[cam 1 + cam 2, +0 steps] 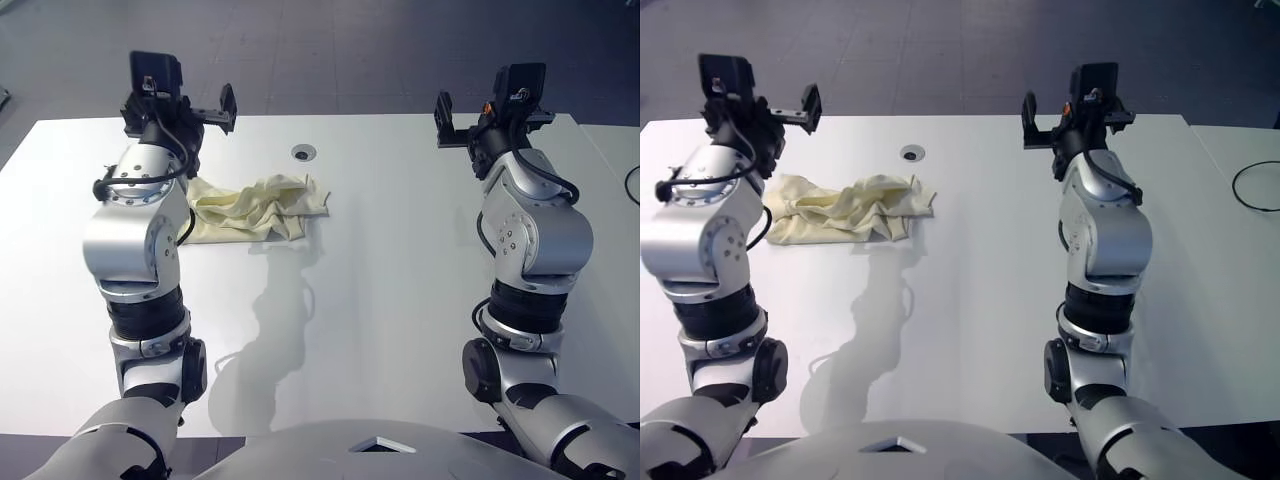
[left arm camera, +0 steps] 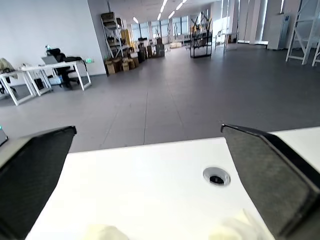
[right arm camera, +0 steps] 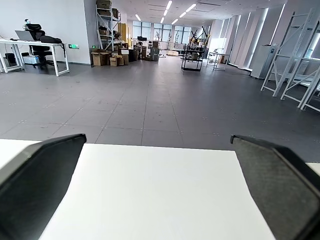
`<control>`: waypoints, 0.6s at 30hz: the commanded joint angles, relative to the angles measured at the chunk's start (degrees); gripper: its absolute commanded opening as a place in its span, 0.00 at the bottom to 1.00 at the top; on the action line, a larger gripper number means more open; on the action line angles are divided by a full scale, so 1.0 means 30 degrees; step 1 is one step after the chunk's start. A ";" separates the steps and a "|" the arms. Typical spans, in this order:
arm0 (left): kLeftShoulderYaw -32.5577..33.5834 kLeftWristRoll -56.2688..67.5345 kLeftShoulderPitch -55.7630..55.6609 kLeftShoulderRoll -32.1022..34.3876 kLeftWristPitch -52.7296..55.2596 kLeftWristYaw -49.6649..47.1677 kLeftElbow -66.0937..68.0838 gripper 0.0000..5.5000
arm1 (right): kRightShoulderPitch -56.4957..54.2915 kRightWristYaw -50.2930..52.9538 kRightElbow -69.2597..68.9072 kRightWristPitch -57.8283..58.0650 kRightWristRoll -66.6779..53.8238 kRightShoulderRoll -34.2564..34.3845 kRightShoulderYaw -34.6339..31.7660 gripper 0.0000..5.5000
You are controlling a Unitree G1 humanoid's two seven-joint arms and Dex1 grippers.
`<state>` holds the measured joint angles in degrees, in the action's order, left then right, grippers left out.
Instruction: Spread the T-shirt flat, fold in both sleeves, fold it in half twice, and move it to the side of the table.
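Two units released, jaws wide: left end effector [image 2: 148,130] and right end effector [image 3: 158,136] raised over far edge of white desk [image 1: 400,280], nothing grasped. Crumpled pale-yellow fabric T-shirt [image 1: 255,208] lies far left, beside left arm; spreading presumably comes first.

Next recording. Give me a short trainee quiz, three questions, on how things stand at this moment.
1. True or false: the T-shirt lies spread flat on the table.
2. Fill in: the left end effector and the right end effector are both ___.
3. The T-shirt lies nearest: A the left end effector; B the right end effector; C the table's near edge.
Key: 1 false, it is crumpled; 2 open; 3 A.
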<state>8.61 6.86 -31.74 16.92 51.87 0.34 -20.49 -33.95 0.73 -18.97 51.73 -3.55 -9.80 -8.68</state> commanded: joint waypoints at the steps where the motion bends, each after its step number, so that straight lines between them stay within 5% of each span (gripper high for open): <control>1: -0.0665 -0.0705 0.0442 0.0114 -0.2734 0.0498 0.4244 0.98 | -0.0243 0.0067 0.0147 -0.0127 -0.0035 0.0016 -0.0022 0.98; 10: -0.1461 -0.1661 -0.0177 0.0061 -0.8863 0.1711 1.4469 0.98 | -0.0528 0.0041 0.0619 -0.0432 -0.0053 0.0017 0.0104 0.98; 18: -0.2507 -0.2370 0.1855 -0.0429 -1.0843 0.2369 1.7382 0.98 | -0.0386 0.0080 0.0351 -0.0282 -0.0069 0.0050 0.0065 0.98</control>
<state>2.20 0.18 -29.07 16.59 18.51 6.39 31.87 -34.80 0.79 -17.38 50.56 -3.59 -9.70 -8.45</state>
